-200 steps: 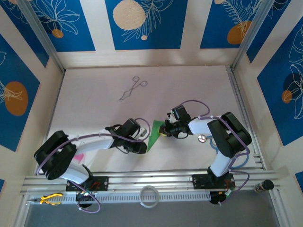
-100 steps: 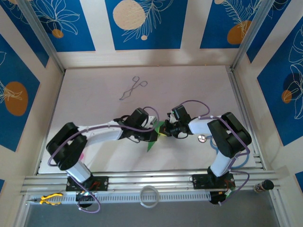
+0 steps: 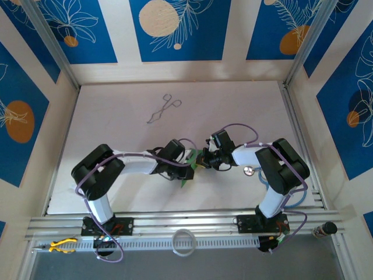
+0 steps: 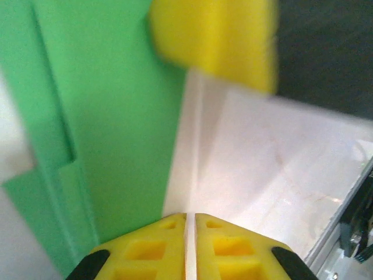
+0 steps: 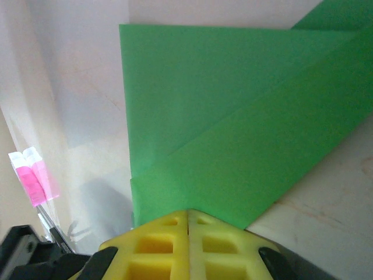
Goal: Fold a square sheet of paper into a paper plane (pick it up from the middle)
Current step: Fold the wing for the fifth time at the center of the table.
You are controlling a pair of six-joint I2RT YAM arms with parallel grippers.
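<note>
The green paper [image 5: 192,99] is folded into a narrow pointed shape, with one layer lapped over another along a slanting crease. From above, its long axis runs from far to near, leaning a little to my left at the near end, and its sharp tip points toward my bases. It sits between my two grippers, in the middle of the near half of the table [image 3: 116,116].

My right gripper [image 5: 187,220] is clamped on the paper. The yellow pads meet with no gap, and the green layers fan out straight from between them.

My left gripper [image 4: 189,224] has its pads drawn together to a hairline slit. The straight edge of the paper runs down to the left pad, and I cannot tell whether any of it is nipped in the slit. One yellow finger of my right gripper shows blurred at the top of my left wrist view, close by.

My left arm is bent sharply at the elbow, with the forearm reaching right across the table. My right arm is folded the same way, with the forearm reaching left, so the two grippers face each other tip to tip over the paper.

The metal forceps [image 3: 163,109] lie well apart on the far side of the table. A small pink item [image 5: 35,178] lies off toward my left base.
</note>
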